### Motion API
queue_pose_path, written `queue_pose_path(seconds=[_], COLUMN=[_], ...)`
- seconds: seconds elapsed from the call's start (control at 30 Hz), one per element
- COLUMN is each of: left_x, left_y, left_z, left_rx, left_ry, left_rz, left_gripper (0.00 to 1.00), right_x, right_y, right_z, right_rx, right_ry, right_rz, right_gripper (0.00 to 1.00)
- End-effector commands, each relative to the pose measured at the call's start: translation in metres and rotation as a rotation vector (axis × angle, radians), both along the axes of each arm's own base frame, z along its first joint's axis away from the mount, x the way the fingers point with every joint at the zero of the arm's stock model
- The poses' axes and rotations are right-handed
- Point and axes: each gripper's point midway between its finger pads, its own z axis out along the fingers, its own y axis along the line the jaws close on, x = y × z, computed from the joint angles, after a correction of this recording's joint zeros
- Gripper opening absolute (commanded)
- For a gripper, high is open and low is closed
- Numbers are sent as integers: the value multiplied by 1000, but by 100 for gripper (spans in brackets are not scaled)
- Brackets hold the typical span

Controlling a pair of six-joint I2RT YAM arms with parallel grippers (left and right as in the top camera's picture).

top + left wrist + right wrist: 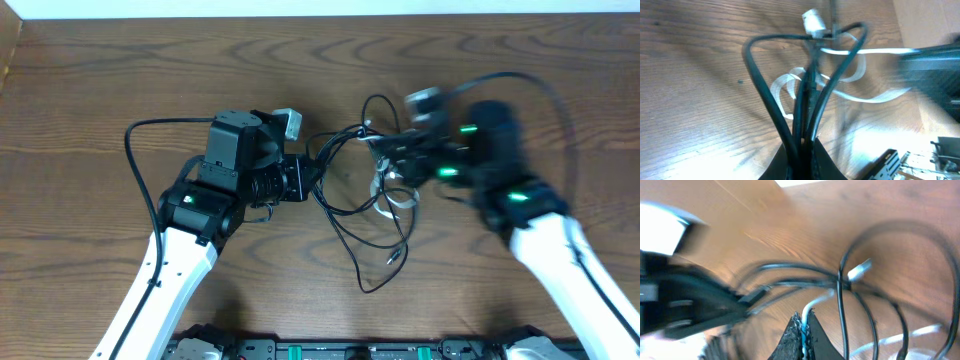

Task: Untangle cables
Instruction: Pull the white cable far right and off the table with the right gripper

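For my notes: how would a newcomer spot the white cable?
Over the middle of the table hangs a tangle of cables. The white cable loops at its right edge, beside the right gripper: the only pale, flat strand among black ones.

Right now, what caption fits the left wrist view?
Left gripper clamps several black cables; a white cable loops behind them.

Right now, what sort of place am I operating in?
Probably a robotics lab bench: a wood-grain table, the left arm and right arm reaching in from its near edge, and a tangle of cables between them.
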Motion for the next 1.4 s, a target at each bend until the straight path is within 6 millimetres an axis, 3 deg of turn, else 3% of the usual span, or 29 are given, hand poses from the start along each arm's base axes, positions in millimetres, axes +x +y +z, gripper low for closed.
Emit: queue_pose_path(seconds=[0.0, 0.1, 0.2, 0.3, 0.47, 0.6, 0.73, 0.77, 0.83, 0.93, 1.0, 1.07, 1.1, 1.27, 1.3, 1.33, 1.37], left_x=[7, 7, 8, 10, 12, 10, 9, 8, 7, 2, 0, 0, 0, 6, 7, 8, 9], left_y=[8, 8, 8, 4, -18, -21, -21, -21, -20, -18, -16, -16, -15, 4, 13, 17, 23], left_z=[2, 2, 0, -4, -14, -26, -27, -27, -28, -33, -35, -35, -36, -48, -53, -54, -57], left_rx=[34, 34, 36, 25, 16, 31, 34, 34, 38, 51, 63, 71, 74, 180, 226, 243, 274], left_ry=[-28, -28, -23, 7, 28, 65, 70, 71, 80, 105, 111, 104, 102, 104, 105, 104, 101], left_rz=[45, 45, 45, 58, 19, 7, 7, 7, 7, 7, 2, -9, -5, 77, 109, 122, 144], left_gripper=[7, 7, 8, 8, 7, 8, 7, 8, 7, 8, 7, 7, 7, 8, 8, 8, 8], right_x=[-51, -73, -73, -73, -104, -87, -34, -10, 18, 43, 50, 51, 51, 49, 45, 45, 41], right_y=[-4, -11, -11, 1, 28, 10, -37, -62, -96, -149, -183, -226, -238, -280, -290, -293, -302], right_z=[49, 64, 79, 102, 134, 145, 147, 152, 159, 169, 180, 206, 215, 272, 294, 299, 317], right_rx=[224, 314, 334, 348, 372, 360, 333, 328, 321, 296, 263, 196, 174, 48, -2, -15, -62], right_ry=[27, 67, 21, -62, -247, -352, -400, -431, -477, -545, -603, -697, -718, -808, -842, -850, -880], right_rz=[290, 418, 444, 469, 618, 544, 280, 132, -62, -296, -413, -547, -591, -782, -838, -854, -916], right_gripper=[1, 1, 1, 1, 1, 1, 1, 1, 1, 1, 1, 1, 1, 1, 1, 1, 1])
